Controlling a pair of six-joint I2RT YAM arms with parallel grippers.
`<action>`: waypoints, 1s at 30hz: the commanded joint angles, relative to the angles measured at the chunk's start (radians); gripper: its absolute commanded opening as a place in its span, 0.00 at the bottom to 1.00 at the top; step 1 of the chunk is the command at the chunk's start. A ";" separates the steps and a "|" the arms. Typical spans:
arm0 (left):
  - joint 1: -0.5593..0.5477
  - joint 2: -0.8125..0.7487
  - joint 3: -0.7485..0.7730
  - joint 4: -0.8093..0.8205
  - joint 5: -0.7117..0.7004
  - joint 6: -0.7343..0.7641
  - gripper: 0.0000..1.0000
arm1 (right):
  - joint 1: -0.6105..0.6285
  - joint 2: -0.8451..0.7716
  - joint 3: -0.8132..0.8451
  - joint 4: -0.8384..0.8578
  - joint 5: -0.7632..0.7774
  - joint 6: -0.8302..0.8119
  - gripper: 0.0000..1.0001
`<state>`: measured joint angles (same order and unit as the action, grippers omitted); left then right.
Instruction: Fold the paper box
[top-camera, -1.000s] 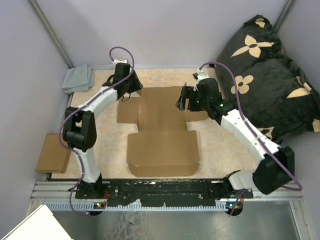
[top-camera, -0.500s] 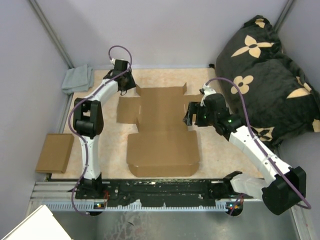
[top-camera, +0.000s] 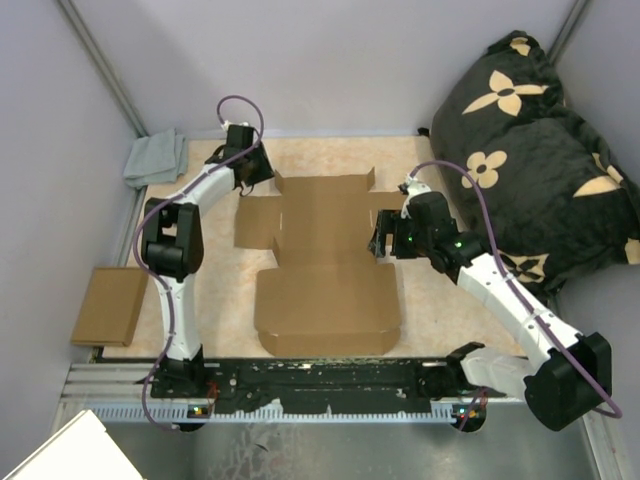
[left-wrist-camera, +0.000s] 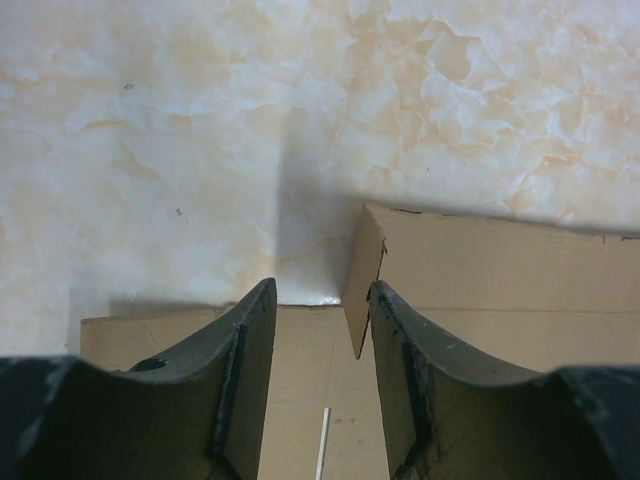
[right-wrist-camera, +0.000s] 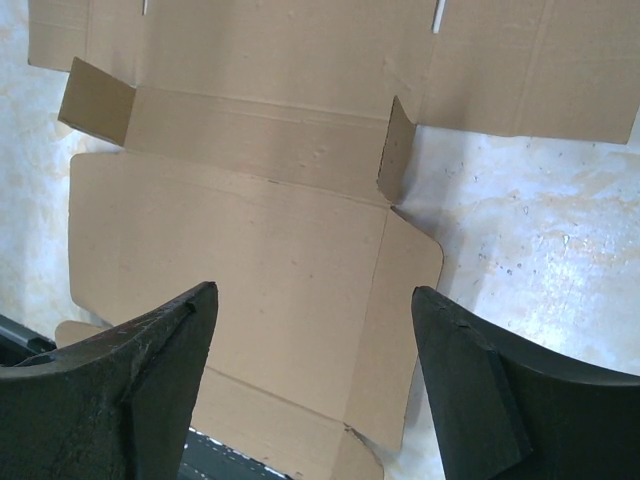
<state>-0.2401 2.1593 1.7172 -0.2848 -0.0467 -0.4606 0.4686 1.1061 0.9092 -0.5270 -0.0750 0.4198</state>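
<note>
The plain brown paper box (top-camera: 325, 265) lies flat and unfolded at mid-frame on the marbled table (top-camera: 430, 300). At its upper left corner the left gripper (left-wrist-camera: 320, 300) has its fingers slightly parted, a small raised flap (left-wrist-camera: 362, 270) just beside one. The right gripper (right-wrist-camera: 312, 300) hovers over the box's right side, fingers spread wide. A grey cloth (top-camera: 155, 157) sits upper left, a smaller cardboard piece (top-camera: 108, 305) at the left edge, and a black cushion with tan flowers (top-camera: 540, 150) upper right.

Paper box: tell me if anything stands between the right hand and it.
Nothing visible does. The right hand hangs open over the paper box, and the right wrist view shows only bare cardboard and table beneath it. The black cushion lies off to the right, not between them.
</note>
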 joint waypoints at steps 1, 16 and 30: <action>-0.005 -0.058 -0.009 0.020 0.012 0.023 0.49 | 0.002 -0.024 0.008 0.029 0.000 -0.004 0.80; -0.007 0.040 0.084 -0.004 0.072 0.025 0.49 | 0.002 0.017 0.014 0.057 -0.023 0.003 0.80; -0.016 0.145 0.174 -0.006 0.096 0.041 0.36 | 0.002 0.042 0.053 0.024 0.012 -0.007 0.80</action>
<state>-0.2470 2.2894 1.8503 -0.2939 0.0250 -0.4435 0.4683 1.1397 0.9104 -0.5098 -0.0875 0.4206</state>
